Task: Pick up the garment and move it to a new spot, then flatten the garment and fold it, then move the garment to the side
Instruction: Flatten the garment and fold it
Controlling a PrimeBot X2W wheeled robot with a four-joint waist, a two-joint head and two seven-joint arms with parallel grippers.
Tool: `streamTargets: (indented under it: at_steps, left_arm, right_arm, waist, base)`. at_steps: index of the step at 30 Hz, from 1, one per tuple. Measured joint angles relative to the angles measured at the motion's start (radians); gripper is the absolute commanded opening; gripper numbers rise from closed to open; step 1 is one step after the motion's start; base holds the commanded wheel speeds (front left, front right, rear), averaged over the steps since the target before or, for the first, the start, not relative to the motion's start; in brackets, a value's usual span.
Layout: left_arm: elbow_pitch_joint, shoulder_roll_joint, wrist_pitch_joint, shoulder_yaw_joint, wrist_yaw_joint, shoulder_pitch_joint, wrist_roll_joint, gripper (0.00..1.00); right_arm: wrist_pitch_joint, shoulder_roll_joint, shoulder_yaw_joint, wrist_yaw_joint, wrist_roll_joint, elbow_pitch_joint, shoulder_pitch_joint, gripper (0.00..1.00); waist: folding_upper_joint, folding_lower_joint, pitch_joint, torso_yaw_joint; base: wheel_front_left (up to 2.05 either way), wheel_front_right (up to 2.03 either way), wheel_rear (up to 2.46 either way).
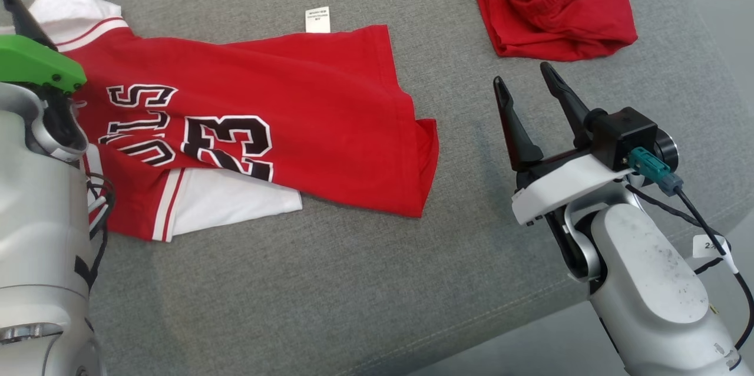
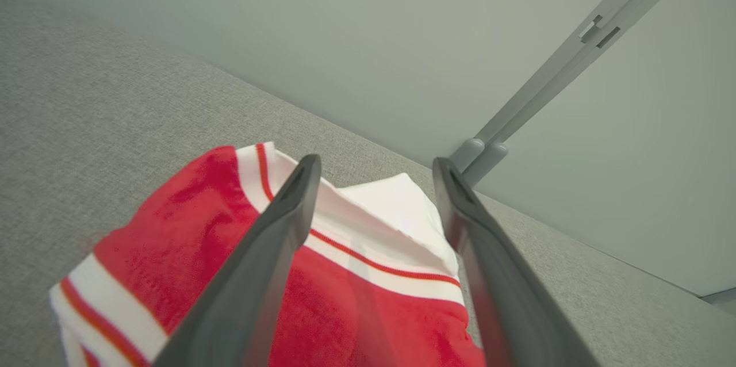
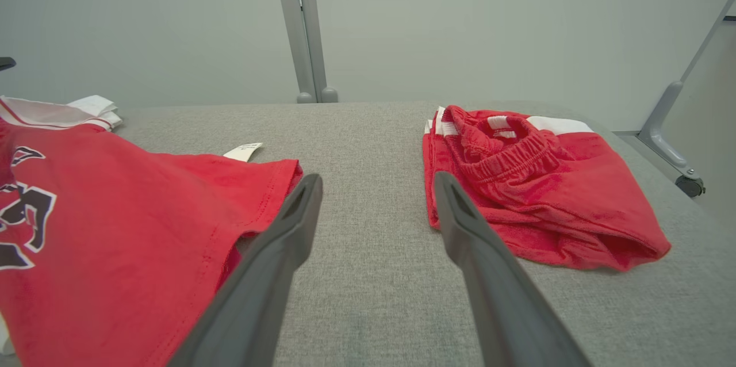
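The left gripper (image 2: 376, 164) hangs over the white-trimmed end of the red "23" jersey (image 1: 306, 87), fingers spread wide — clasping nothing. The jersey lies rumpled on the left half of the grey fabric surface (image 1: 353, 293), a white care label (image 1: 317, 19) at its far edge. Right of its hem the right gripper (image 1: 523, 74) hovers, equally wide and empty; bunched red shorts (image 1: 554, 5) lie beyond it.

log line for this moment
jersey: spread on grey surface, rumpled | left gripper: open over jersey | right gripper: open, empty, beside jersey | shorts: bunched, far right
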State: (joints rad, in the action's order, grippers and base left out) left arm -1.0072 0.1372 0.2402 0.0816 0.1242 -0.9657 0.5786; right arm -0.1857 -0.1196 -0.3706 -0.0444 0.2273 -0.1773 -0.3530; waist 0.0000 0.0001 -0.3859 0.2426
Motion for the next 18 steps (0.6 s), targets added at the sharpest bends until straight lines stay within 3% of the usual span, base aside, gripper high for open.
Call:
streamTargets:
  at_steps: [8, 12, 18]
  left_arm:
    - [0.058, -0.055, 0.012, -0.079, -0.007, -0.017, -0.039, 1.00]
    - [0.088, -0.098, 0.013, -0.119, -0.074, 0.010, -0.050, 1.00]
    - [0.120, -0.133, 0.013, -0.162, -0.173, 0.178, -0.033, 1.00]
  right_arm:
    - [-0.016, -0.011, 0.019, -0.001, 0.000, -0.044, -0.010, 1.00]
    - [-0.026, -0.012, 0.033, -0.002, 0.001, -0.070, -0.008, 1.00]
    - [-0.034, -0.017, 0.055, -0.010, 0.012, -0.109, 0.024, 1.00]
  waist:
    - [0.0000, 0.0000, 0.023, -0.064]
    - [0.0000, 0.0000, 0.050, -0.099]
    - [0.0000, 0.0000, 0.111, -0.151]
  base:
    - [0.00, 0.00, 0.00]
    - [0.00, 0.00, 0.00]
    - [0.00, 0.00, 0.00]
